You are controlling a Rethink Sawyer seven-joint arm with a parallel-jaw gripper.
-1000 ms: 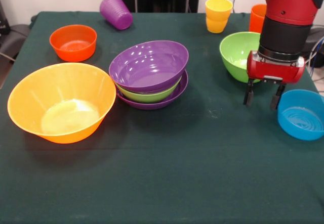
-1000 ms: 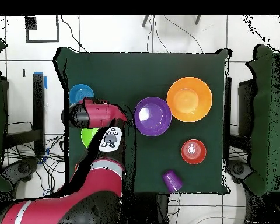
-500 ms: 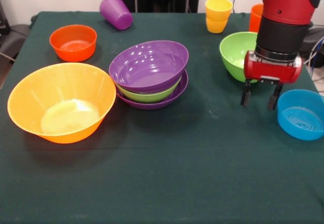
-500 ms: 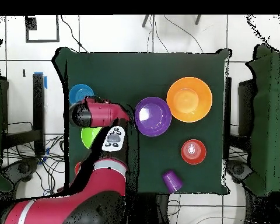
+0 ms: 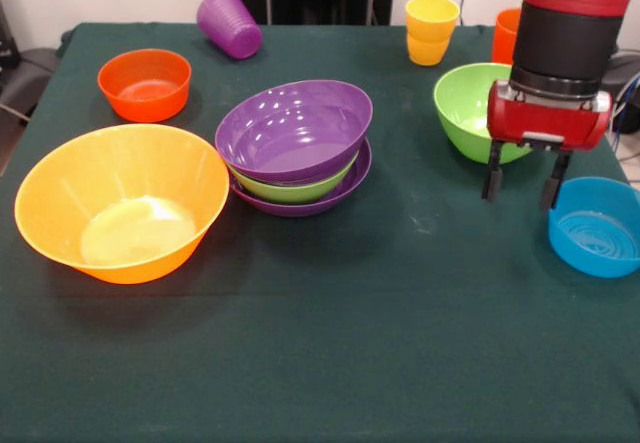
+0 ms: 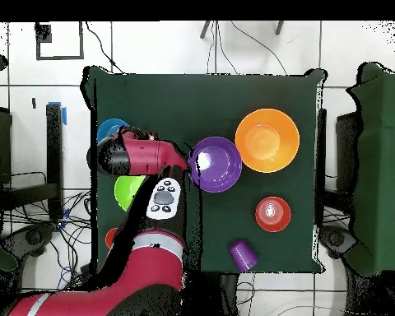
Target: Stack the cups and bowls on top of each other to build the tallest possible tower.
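Observation:
My gripper [image 5: 520,197] hangs open and empty just above the cloth, between the lone green bowl [image 5: 470,109] and the small blue bowl [image 5: 597,229]. The tower [image 5: 293,131] at mid-table is a tilted purple bowl on a green bowl [image 5: 290,187] on a purple bowl [image 5: 355,178]. The very large yellow-orange bowl [image 5: 120,203] sits at the left, and a small red-orange bowl [image 5: 145,83] lies behind it. A purple cup [image 5: 228,23] lies on its side. Stacked yellow cups [image 5: 431,29] and an orange-red cup [image 5: 506,33] stand at the back. From overhead, the arm [image 6: 128,156] hides the gripper and part of the blue bowl [image 6: 109,128].
The table [image 5: 330,363] wears a dark green cloth. In the overhead view, dark chairs [image 6: 382,164] flank the table and cables [image 6: 44,239] lie on the floor beside the robot's base.
The gripper shifted a little left, then back right toward the blue bowl and slightly up, staying open. The bowls and cups have not moved.

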